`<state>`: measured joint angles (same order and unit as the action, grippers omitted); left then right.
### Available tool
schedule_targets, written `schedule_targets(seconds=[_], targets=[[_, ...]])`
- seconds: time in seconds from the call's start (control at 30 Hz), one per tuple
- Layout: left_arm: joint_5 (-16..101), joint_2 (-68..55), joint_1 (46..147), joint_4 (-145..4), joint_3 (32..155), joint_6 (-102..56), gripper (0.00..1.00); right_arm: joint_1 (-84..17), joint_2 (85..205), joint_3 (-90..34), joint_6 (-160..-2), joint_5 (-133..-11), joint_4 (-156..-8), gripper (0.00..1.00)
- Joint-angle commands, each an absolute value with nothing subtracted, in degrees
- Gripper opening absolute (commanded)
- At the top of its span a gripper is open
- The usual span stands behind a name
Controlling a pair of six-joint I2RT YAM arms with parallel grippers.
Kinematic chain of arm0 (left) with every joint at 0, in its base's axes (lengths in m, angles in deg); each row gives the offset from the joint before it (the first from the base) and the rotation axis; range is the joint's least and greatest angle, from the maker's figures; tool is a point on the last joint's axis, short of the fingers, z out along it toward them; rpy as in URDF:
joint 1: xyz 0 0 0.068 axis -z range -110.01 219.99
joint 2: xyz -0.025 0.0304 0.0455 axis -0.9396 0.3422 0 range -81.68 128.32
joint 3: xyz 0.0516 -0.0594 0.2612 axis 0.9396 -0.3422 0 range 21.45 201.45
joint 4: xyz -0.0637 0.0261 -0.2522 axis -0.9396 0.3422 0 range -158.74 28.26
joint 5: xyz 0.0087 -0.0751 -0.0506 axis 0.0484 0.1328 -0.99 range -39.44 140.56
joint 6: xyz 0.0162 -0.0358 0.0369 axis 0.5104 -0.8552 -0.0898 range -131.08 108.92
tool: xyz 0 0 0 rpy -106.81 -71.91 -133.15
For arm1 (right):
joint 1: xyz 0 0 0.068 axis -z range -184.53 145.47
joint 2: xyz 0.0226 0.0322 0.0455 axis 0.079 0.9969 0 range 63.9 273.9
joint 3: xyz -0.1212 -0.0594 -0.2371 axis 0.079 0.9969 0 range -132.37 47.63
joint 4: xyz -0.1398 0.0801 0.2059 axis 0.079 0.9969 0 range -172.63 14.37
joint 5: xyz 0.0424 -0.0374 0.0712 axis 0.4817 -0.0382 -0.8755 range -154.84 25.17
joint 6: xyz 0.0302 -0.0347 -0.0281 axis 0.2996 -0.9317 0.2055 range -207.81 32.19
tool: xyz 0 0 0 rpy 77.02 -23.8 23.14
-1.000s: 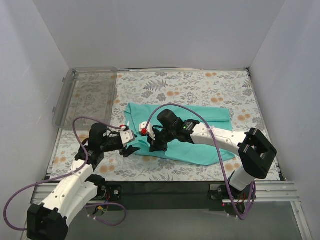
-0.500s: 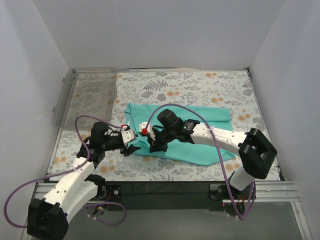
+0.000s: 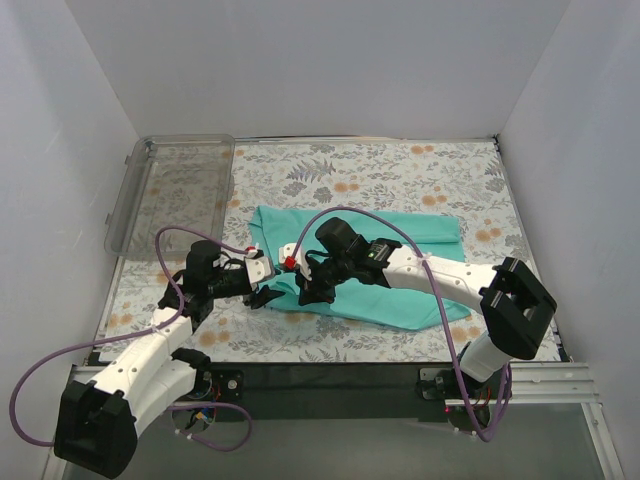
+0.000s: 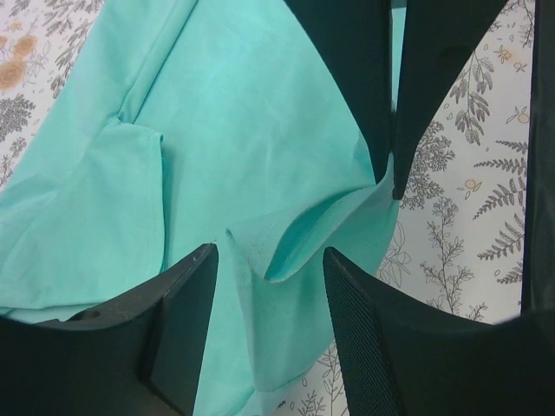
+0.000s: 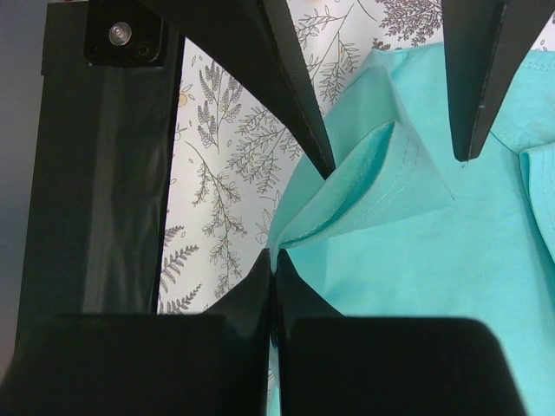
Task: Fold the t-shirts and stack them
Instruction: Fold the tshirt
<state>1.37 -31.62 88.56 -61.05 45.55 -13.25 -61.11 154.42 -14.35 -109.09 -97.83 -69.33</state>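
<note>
Cloth at the near-left edge of the shirt [image 3: 400,262] rides up — my right gripper [image 5: 274,258] pinches it, jaws pressed together; my left gripper [image 4: 270,255] straddles the ridge, jaws spread.

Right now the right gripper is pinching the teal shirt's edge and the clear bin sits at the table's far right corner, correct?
No. The clear bin sits at the far left corner of the table, as the top view shows. The right gripper is indeed pinching the edge of the teal shirt.

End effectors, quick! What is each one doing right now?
Left end effector: open, straddling a t-shirt fold.
Right end effector: closed, pinching the t-shirt's edge.
</note>
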Motion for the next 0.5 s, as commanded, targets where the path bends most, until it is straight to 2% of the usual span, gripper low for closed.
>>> schedule_targets(seconds=[0.0, 0.17, 0.3, 0.33, 0.37, 0.43, 0.47], targets=[[-0.4, -31.8, 89.1, -63.7, 46.0, -13.7, 0.47, -60.9, 152.7, -13.7, -109.7, -99.2, -70.9, 0.01], [-0.6, -31.2, 89.5, -64.0, 45.9, -13.8, 0.38, -60.9, 152.9, -13.8, -109.6, -99.3, -70.9, 0.01], [-0.3, -31.2, 89.5, -64.0, 45.6, -13.9, 0.15, -60.8, 152.9, -13.8, -109.6, -99.3, -70.9, 0.01], [-0.1, -31.3, 89.6, -64.0, 45.6, -13.9, 0.04, -60.8, 152.9, -13.8, -109.5, -99.1, -70.9, 0.01], [0.1, -31.6, 89.7, -63.9, 45.5, -13.9, 0.0, -60.7, 152.9, -13.8, -109.5, -98.9, -70.9, 0.01], [0.5, -32.4, 89.7, -63.8, 45.4, -14.1, 0.0, -60.6, 152.8, -13.6, -109.7, -98.6, -70.9, 0.01], [0.6, -33.5, 89.7, -63.9, 45.4, -14.3, 0.0, -60.4, 152.6, -13.6, -110.1, -97.7, -70.8, 0.12]])
